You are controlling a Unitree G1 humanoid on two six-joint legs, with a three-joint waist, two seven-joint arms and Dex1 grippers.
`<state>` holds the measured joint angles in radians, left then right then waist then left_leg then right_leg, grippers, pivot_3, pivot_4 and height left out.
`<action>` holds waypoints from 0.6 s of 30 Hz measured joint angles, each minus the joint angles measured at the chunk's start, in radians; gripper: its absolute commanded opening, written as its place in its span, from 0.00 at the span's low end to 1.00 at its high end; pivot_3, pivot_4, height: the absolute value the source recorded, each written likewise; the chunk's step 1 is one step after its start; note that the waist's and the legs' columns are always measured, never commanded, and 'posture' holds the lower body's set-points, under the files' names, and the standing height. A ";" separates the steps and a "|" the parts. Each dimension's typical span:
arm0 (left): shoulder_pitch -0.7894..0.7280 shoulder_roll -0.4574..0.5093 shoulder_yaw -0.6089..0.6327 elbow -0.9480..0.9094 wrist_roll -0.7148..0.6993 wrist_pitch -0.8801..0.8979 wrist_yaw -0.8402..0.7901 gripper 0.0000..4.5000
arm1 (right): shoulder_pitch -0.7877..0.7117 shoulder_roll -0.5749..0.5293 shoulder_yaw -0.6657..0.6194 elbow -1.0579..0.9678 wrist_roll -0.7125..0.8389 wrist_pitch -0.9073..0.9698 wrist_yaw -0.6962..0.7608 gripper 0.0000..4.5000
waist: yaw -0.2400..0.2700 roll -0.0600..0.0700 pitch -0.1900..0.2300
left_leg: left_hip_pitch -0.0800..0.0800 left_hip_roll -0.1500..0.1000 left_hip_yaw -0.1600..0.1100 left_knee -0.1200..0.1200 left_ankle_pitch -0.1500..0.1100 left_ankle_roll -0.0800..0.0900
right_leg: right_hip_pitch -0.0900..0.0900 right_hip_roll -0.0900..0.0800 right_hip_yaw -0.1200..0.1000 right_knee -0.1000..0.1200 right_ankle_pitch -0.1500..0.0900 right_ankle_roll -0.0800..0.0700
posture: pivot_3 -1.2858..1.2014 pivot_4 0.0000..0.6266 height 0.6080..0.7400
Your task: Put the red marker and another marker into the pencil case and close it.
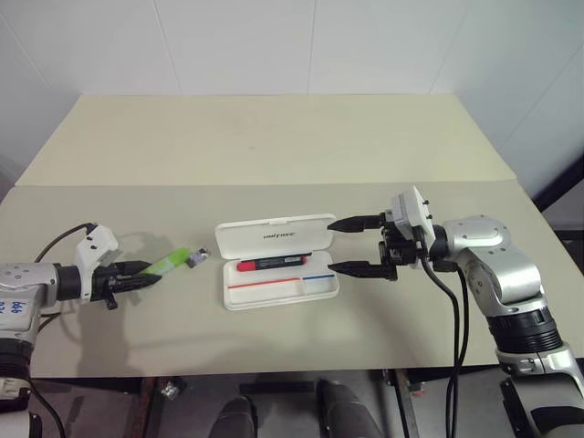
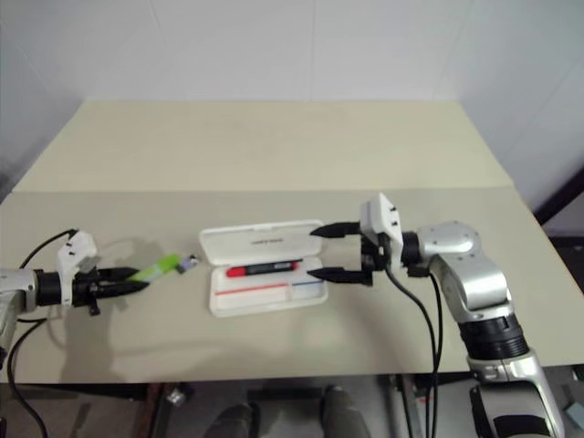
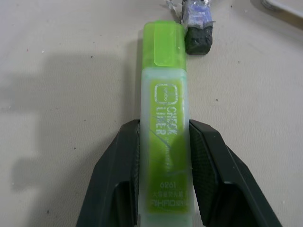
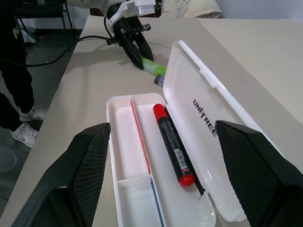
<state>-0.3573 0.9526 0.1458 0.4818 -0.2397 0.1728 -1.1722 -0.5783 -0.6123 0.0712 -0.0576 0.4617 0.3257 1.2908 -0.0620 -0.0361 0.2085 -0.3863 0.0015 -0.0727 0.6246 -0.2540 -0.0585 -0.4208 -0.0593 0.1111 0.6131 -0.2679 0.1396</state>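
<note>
Beige worktop (image 1: 274,146) with a seam line across it, white walls behind. Close to the capped end of the green marker (image 1: 170,264), a small dark lump with a bluish-grey top (image 3: 198,28), just beside the marker, between it and the case; touching or not, cannot tell. In the right wrist view, at the far worktop edge, a person's dark trouser leg and a white shoe (image 4: 21,134) on the floor, and a black cable (image 4: 61,54) trailing over the worktop from the left arm. Nothing else lying between the marker and the case. White case (image 1: 321,290) open near the middle of the worktop, lid (image 1: 274,236) standing up at a slant on the far side, dark logo text on it. Inside the tray, a thin red and blue divider along the length, and a short cross wall making a small compartment at one end. Red marker (image 1: 269,264) lying flat in the long compartment next to the hinge, parallel to the lid; other compartments bare. Green marker flat on the worktop to the left of the case, well apart from it. Left claw (image 3: 164,156) narrow, fingers (image 3: 118,175) pressed on both sides of the green marker's barrel. Right claw (image 1: 354,246) wide, holding nothing, at the right end of the case, fingers apart and pointing along it.
</note>
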 measured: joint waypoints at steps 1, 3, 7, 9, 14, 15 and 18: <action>-0.001 -0.002 -0.001 0.000 0.001 -0.004 0.000 0.24 | 0.003 0.000 0.000 0.000 0.000 0.000 -0.001 1.00 | 0.002 0.000 0.000 | 0.000 0.000 0.000 0.000 0.000 0.000 | 0.000 0.000 0.000 0.000 0.000 0.000 | 0.52 0.24 1.00; -0.004 -0.002 -0.001 0.002 0.006 -0.015 0.002 0.24 | 0.004 0.000 0.000 -0.002 0.001 0.000 -0.005 1.00 | 0.004 0.000 0.000 | 0.000 0.000 0.000 0.001 0.000 0.000 | 0.000 0.000 0.000 0.000 0.000 0.000 | 0.52 0.24 1.00; -0.035 0.011 0.004 0.004 0.013 -0.043 0.023 0.24 | 0.005 0.000 -0.001 -0.009 0.002 -0.001 -0.007 1.00 | 0.006 0.000 0.000 | -0.001 0.000 0.000 0.002 0.000 0.000 | 0.000 0.000 0.000 0.001 0.000 0.000 | 0.52 0.24 1.00; -0.046 0.035 0.009 0.004 0.014 -0.056 0.023 0.24 | 0.009 -0.007 -0.007 -0.009 0.005 -0.002 -0.006 1.00 | 0.005 0.000 0.000 | -0.001 0.000 0.000 0.003 0.000 0.000 | 0.000 0.000 0.000 0.001 0.000 0.000 | 0.52 0.24 1.00; -0.147 0.116 0.030 -0.014 0.014 -0.070 0.018 0.24 | 0.028 -0.047 -0.056 -0.008 0.040 -0.018 0.038 1.00 | 0.008 0.000 0.000 | -0.001 0.000 0.000 0.003 0.000 0.000 | 0.000 0.000 0.000 0.002 0.000 0.001 | 0.52 0.24 1.00; -0.170 0.127 0.039 -0.026 0.013 -0.074 0.018 0.24 | 0.034 -0.050 -0.064 -0.008 0.052 -0.019 0.047 1.00 | 0.008 0.000 0.000 | -0.001 0.000 0.000 0.003 0.000 0.000 | 0.000 0.000 0.000 0.002 0.000 0.001 | 0.52 0.24 1.00; -0.261 0.122 0.040 -0.069 0.005 -0.080 0.013 0.24 | 0.048 -0.058 -0.080 -0.003 0.089 -0.013 0.078 1.00 | 0.009 0.000 0.000 | -0.002 -0.001 0.000 0.004 0.000 0.000 | 0.000 0.000 0.000 0.002 0.000 0.002 | 0.52 0.24 1.00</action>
<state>-0.6178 1.0745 0.1863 0.4127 -0.2344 0.0930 -1.1589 -0.5305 -0.6703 -0.0087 -0.0606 0.5505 0.3122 1.3691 -0.0530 -0.0366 0.2088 -0.3881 0.0007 -0.0729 0.6285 -0.2540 -0.0585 -0.4206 -0.0592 0.1108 0.6154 -0.2682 0.1414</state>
